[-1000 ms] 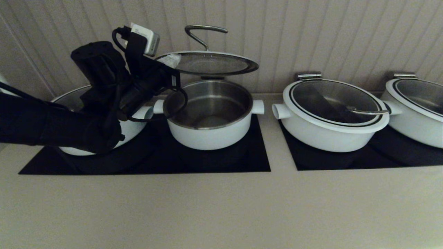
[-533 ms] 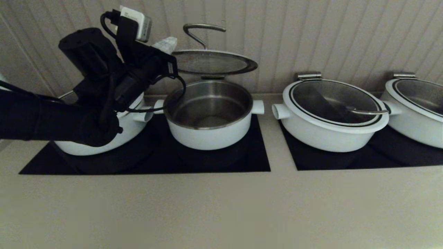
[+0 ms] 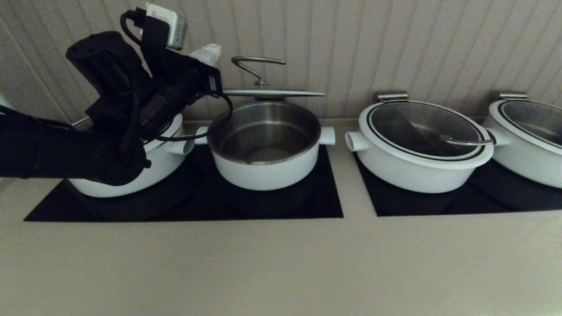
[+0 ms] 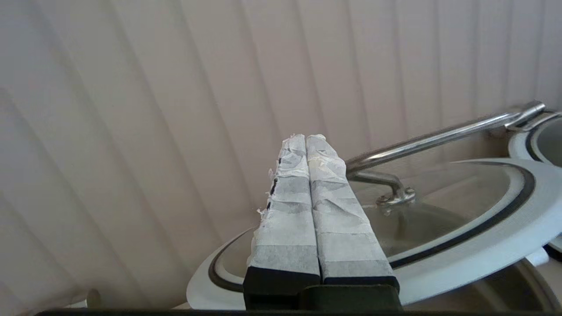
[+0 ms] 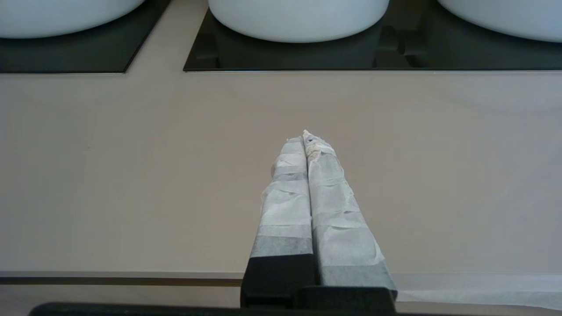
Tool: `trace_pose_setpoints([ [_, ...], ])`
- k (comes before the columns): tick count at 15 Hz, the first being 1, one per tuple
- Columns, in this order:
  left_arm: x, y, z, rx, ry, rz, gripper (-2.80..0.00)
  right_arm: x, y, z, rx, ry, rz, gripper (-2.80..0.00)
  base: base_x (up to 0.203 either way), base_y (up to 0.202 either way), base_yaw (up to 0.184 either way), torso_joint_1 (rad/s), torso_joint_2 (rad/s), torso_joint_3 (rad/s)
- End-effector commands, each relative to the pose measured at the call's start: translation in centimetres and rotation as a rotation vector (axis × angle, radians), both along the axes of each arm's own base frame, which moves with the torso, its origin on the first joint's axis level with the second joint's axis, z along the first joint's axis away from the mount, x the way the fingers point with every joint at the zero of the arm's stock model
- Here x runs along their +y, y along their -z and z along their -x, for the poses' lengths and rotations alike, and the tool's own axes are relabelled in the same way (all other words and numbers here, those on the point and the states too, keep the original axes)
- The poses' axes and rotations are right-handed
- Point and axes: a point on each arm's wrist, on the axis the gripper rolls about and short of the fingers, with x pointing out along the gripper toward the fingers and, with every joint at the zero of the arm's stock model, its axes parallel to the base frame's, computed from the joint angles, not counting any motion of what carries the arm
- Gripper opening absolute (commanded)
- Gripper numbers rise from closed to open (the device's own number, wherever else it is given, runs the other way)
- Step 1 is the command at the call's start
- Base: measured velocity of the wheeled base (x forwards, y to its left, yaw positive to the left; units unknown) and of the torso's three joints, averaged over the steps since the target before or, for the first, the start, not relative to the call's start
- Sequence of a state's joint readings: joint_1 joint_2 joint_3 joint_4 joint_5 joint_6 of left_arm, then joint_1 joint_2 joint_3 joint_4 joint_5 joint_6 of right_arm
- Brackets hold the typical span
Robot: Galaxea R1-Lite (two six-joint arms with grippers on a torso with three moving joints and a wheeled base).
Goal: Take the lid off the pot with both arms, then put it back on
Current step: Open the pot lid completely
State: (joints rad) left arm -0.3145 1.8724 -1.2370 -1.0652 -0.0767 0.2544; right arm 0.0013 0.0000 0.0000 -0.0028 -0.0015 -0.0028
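Ribbed beige panelling backs a long beige counter (image 3: 281,263) with two black cooktops (image 3: 263,206) set into it. Four white pots stand in a row on them. At 9 o'clock from the middle, one pot (image 3: 131,180) sits mostly hidden behind the left arm. Next comes the small deep pot (image 3: 265,169), open, its steel inside showing. Two wider pots follow toward 3 o'clock: one (image 3: 421,166) with a glass lid closed on it, and one (image 3: 527,145) cut off at the edge of sight, lid also down.

One lid (image 3: 273,93) is up: it slants up toward the front from its hinge at the back rim of the small pot, at 12 o'clock over the opening, its curved steel handle (image 3: 257,66) rising from the centre. Nothing grips it.

Two grippers, both with white-wrapped fingers. The left gripper (image 4: 306,138) is raised at 10 o'clock from the small pot, just beside the lid's left edge and above it. Its fingers (image 4: 338,210) are pressed together with nothing between them, tips near the handle but clear of it, pointing toward the wall. The right gripper (image 5: 305,136) hangs over bare counter well in front of the cooktops, fingers likewise closed flat on each other and holding nothing.
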Motion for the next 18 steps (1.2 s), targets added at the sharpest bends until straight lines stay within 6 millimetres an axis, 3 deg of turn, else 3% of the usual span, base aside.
trace_pose_setpoints([
  [1,0.7,0.4,0.5,0.021,-0.016,-0.012,-2.80,0.0,0.0,0.0,0.000,0.000,0.000,-2.80,0.000,0.000,0.000,0.000,0.00,0.000],
  [4,1.6,1.4,3.1,0.102,-0.021,-0.044,-2.80,0.0,0.0,0.0,0.000,0.000,0.000,-2.80,0.000,0.000,0.000,0.000,0.00,0.000],
  [10,3.4,-1.2,7.7,0.128,-0.032,-0.053,-2.80,0.0,0.0,0.0,0.000,0.000,0.000,-2.80,0.000,0.000,0.000,0.000,0.00,0.000],
  [12,3.8,-0.1,9.5,0.185,-0.026,-0.073,-2.80,0.0,0.0,0.0,0.000,0.000,0.000,-2.80,0.000,0.000,0.000,0.000,0.00,0.000],
  [15,3.4,3.3,11.2,0.294,0.011,-0.109,-2.80,0.0,0.0,0.0,0.000,0.000,0.000,-2.80,0.000,0.000,0.000,0.000,0.00,0.000],
  [18,2.5,5.8,10.7,0.380,0.039,-0.135,-2.80,0.0,0.0,0.0,0.000,0.000,0.000,-2.80,0.000,0.000,0.000,0.000,0.00,0.000],
])
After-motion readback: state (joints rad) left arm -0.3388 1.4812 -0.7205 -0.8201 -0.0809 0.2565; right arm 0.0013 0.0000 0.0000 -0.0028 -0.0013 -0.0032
